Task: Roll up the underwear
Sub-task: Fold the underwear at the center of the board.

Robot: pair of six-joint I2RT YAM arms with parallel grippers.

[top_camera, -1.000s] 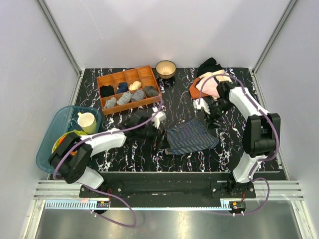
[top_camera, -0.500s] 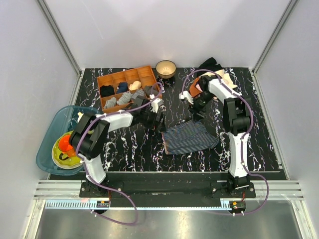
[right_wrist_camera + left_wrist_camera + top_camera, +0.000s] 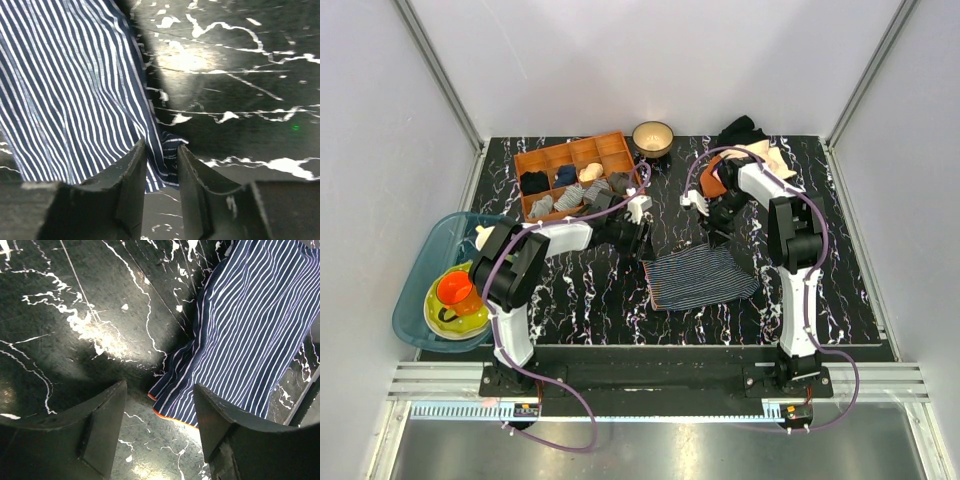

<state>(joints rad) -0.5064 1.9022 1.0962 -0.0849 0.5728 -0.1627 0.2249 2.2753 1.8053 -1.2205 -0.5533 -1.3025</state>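
Since the underwear [image 3: 703, 276] is light, limp cloth, I judge its corners best to pinch: my left fingers [image 3: 100, 430] spread, right fingers [image 3: 130, 185] narrowly parted.

One underwear [image 3: 703, 277], one bowl [image 3: 653, 137], one tub [image 3: 410, 290]

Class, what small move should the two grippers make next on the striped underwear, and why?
Probably close both grippers: the underwear lies flat, unrolled, and one far corner each sits between the open jaws of the left gripper and the right gripper, not yet pinched.
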